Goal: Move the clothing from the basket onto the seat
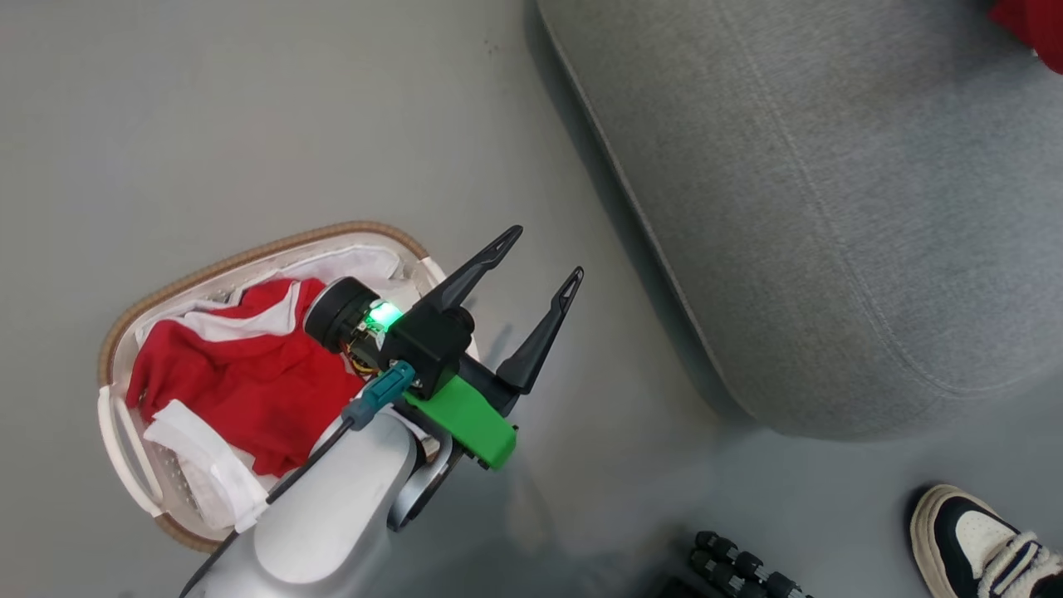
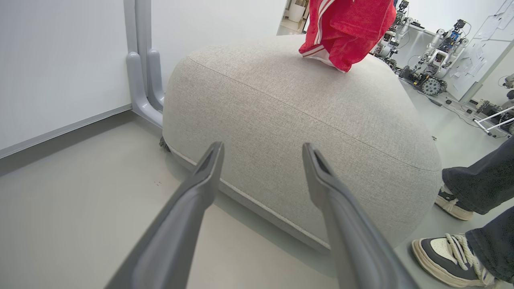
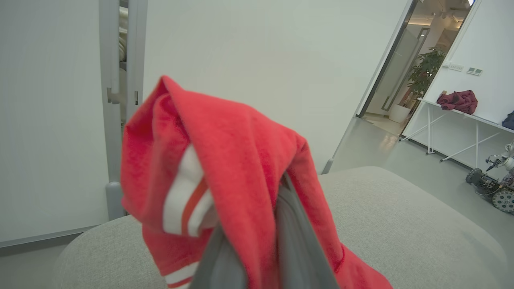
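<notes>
The basket stands on the floor at the lower left with red and white clothing piled in it. My left gripper hovers open and empty just right of the basket, between it and the grey seat. In the left wrist view its fingers point at the seat. My right gripper is shut on a red garment that drapes over its fingers above the seat. That garment hangs over the seat's far top, and a corner of it shows in the head view.
A person stands by the seat's near corner, with a shoe and dark trouser legs in view. A black ribbed part lies on the floor at the bottom edge. A white wall panel with a grey post backs the seat.
</notes>
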Available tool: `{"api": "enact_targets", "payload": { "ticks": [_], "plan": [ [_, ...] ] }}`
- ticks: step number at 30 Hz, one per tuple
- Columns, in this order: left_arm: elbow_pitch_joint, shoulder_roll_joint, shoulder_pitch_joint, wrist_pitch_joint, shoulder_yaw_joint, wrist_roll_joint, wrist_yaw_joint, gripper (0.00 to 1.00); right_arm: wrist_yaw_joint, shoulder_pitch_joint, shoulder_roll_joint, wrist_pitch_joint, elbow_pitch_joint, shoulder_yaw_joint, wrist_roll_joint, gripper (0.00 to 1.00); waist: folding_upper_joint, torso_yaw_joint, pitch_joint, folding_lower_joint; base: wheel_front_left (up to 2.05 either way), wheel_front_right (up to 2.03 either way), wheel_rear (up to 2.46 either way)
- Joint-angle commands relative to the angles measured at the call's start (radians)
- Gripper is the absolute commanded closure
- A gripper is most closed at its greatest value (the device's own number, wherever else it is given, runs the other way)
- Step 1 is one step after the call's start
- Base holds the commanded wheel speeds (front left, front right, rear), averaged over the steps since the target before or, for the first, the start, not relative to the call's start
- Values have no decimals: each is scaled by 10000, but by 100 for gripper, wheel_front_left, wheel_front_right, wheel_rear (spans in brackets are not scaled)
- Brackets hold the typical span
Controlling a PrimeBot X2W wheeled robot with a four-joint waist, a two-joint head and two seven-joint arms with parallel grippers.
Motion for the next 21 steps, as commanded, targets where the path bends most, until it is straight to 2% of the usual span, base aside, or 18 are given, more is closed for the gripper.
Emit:
{"api": "enact_targets", "payload": {
  "ticks": [1,7,8,9,10,16,21],
  "plan": [
    [-19,-9,-198,-4,45,36,-19,0,-10,154,157,-2,77,-135,-151,100,-1,997,1027,-1,0,0,0],
    [50,-76,-31,-6,206,89,-19,0,-12,860,682,-2,813,-787,-465,100,-1,1154,1267,-1,0,0,0],
    [73,-86,16,-6,225,53,-19,0,-10,1016,800,-4,1045,-1001,-422,91,-1,1158,1265,-1,0,0,0],
    [85,-100,60,-6,231,9,-19,0,-10,1178,848,-2,1295,-1092,-504,60,-1,1162,1246,-1,0,0,0],
    [94,-107,87,-6,239,-5,-19,0,-10,1270,907,-2,1371,-1157,-534,1,-1,1167,1230,-1,0,0,0],
    [133,-272,292,-6,614,-59,-19,0,-12,2516,1163,-2,983,-1640,-333,0,-1,1280,759,-1,0,0,0],
    [-157,-518,747,-4,1471,86,-19,0,-10,3992,1274,-2,142,-1750,-8,0,-1,1483,-1,-1,0,0,0]
  ]
}}
